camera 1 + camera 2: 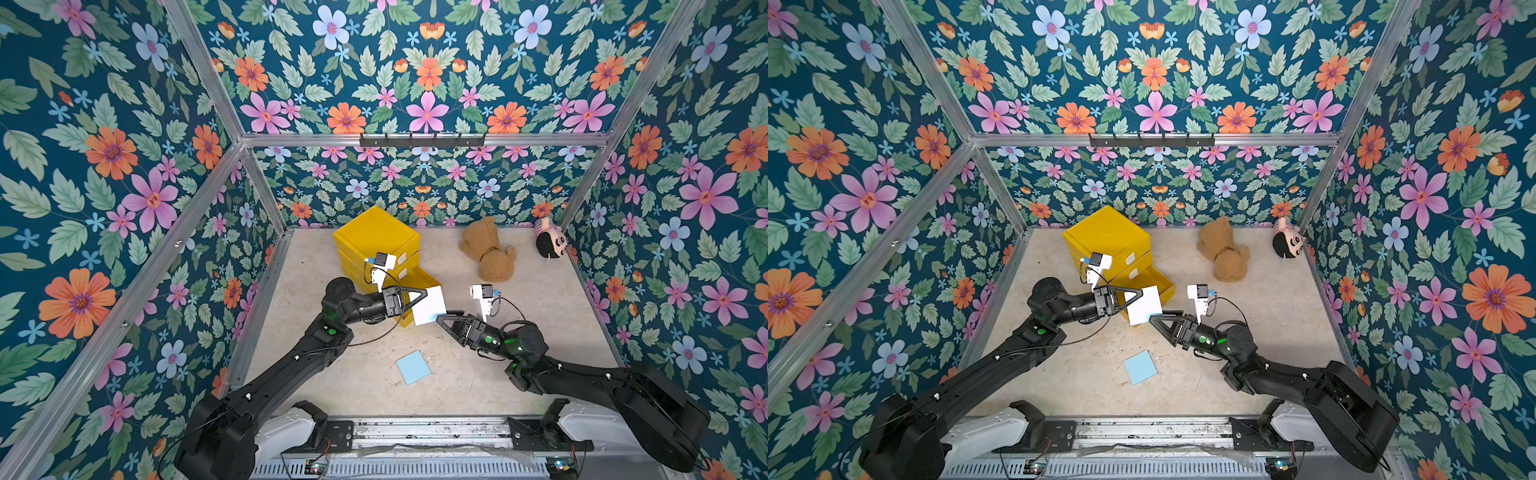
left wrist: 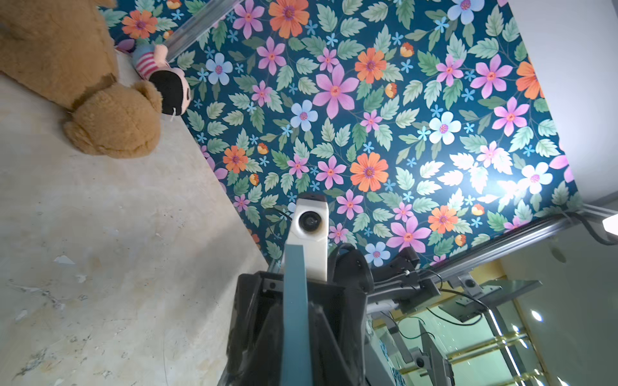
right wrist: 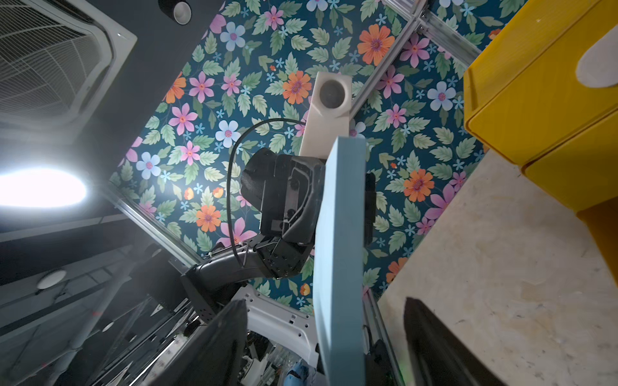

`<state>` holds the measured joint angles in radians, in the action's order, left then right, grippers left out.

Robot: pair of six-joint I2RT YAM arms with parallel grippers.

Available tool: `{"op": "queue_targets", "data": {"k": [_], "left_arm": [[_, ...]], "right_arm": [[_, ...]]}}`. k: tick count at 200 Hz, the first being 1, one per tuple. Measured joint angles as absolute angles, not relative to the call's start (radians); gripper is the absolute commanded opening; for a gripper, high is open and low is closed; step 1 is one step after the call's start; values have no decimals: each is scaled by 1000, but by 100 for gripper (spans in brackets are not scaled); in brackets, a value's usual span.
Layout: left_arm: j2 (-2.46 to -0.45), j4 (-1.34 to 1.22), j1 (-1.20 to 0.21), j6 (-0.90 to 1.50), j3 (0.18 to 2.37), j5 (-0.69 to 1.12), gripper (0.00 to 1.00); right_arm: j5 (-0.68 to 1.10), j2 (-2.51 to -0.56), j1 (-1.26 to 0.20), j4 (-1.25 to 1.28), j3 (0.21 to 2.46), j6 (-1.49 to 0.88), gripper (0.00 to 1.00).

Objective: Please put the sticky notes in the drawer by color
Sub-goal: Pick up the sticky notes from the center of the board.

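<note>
**Blue sticky note pinched over the open bottom drawer, second gripper open around it**

The step in hand looks like a pass or release of one light blue sticky note (image 1: 432, 309) just above the pulled-out bottom drawer (image 1: 1162, 283) of the yellow drawer cabinet (image 1: 376, 232). The upper two drawers are closed.

The left gripper (image 1: 420, 297) has its jaws pressed together on one edge of the note and holds it tilted in the air. The right gripper (image 1: 444, 321) meets it from the opposite side. In the right wrist view its fingers (image 3: 214, 347) stand spread on either side of the note's edge, with a gap on each side, so it grips nothing.

A second light blue note (image 1: 413, 368) lies flat on the table (image 1: 540, 332), nearer the robot and well apart from the cabinet.

Next, the held note likely needs passing to the right gripper, then lowering into the open drawer and letting go. The note on the table should then go into the same drawer.

Both arms reach forward from the near edge and bend inward, so the grippers point at each other almost tip to tip. A teddy bear (image 1: 488, 249) and a small doll (image 1: 550, 243) lie near the back wall, clear of the work
</note>
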<state>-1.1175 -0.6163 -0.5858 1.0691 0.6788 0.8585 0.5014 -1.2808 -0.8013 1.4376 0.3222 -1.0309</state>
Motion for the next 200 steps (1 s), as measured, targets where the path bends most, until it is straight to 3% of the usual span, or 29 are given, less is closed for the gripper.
{"op": "queue_targets", "data": {"k": [13, 66, 96, 105, 133, 147, 200], "left_arm": [[-1119, -622, -591, 1071, 678, 862, 0], [-1118, -632, -591, 1070, 672, 861, 0], [-1114, -627, -592, 1065, 672, 860, 0], [-1114, -622, -592, 1061, 672, 859, 12], [-1092, -576, -592, 1026, 674, 831, 74], [-1060, -524, -585, 992, 677, 787, 96], [-842, -157, -576, 753, 703, 370, 100]], "right_arm": [[516, -1313, -801, 1498, 329, -1075, 63], [522, -1350, -800, 1566, 335, -1128, 21], [515, -1344, -800, 1538, 334, -1129, 3], [513, -1337, -801, 1527, 334, -1126, 0], [482, -1303, -800, 1469, 331, -1109, 0], [448, -1275, -795, 1418, 329, -1102, 0], [268, -1185, -753, 967, 419, -1030, 0]]}}
